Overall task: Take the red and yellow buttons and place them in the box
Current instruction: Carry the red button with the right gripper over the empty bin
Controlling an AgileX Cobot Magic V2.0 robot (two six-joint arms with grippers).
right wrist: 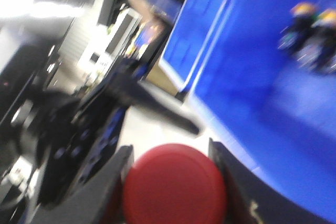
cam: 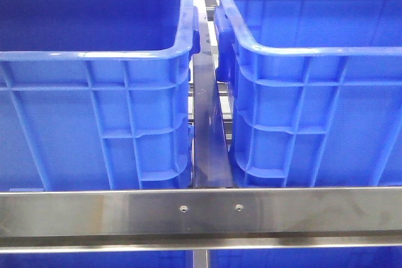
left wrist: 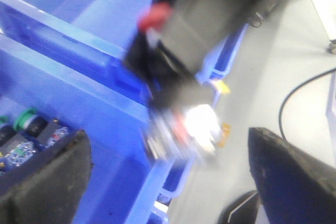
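Two tall blue crates stand side by side: the left crate [cam: 94,92] and the right crate [cam: 314,92]. Both are open at the top, with room inside to reach down. Only a narrow gap separates them, filled by a dark upright bar [cam: 207,130]. A steel rail [cam: 201,211] crosses in front of both crates, below their lower walls.

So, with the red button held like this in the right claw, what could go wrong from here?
1. The red button sits between the right claw fingers while that view is blurred as if by motion; it may slip out.
2. Floor shows below beside the blue crate, so a dropped button could miss it.
3. The left claw is open and holds nothing, and the other arm is close by, so they might collide.
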